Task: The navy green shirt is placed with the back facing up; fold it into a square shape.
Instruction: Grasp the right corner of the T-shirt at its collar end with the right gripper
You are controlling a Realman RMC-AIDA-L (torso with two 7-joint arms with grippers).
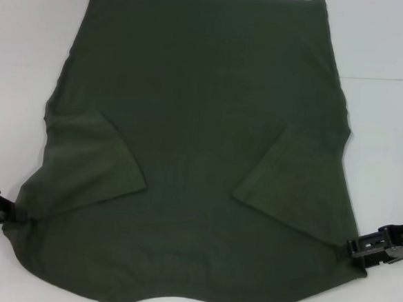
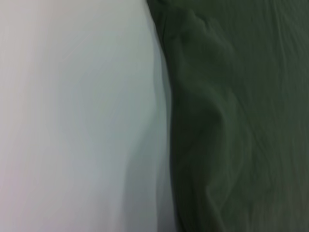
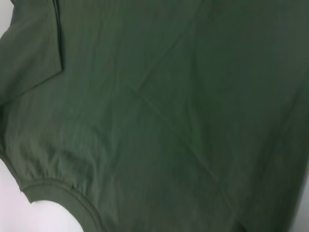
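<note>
Olive-green cotton, the navy green shirt (image 1: 196, 123) lies flat on the white table (image 1: 22, 42), plain side up, both sleeves folded inward, collar at the near edge. The left gripper (image 1: 18, 214) sits at its near left edge, the right gripper (image 1: 347, 249) at its near right edge; whether either grips cloth I cannot tell.

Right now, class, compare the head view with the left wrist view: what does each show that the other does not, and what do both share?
Only the head view shows the whole navy green shirt with both sleeves folded inward, plus the left tool and right tool at its near side edges. Only the left wrist view shows close-up wrinkles along one shirt edge. Both show the shirt lying on the white table.
</note>
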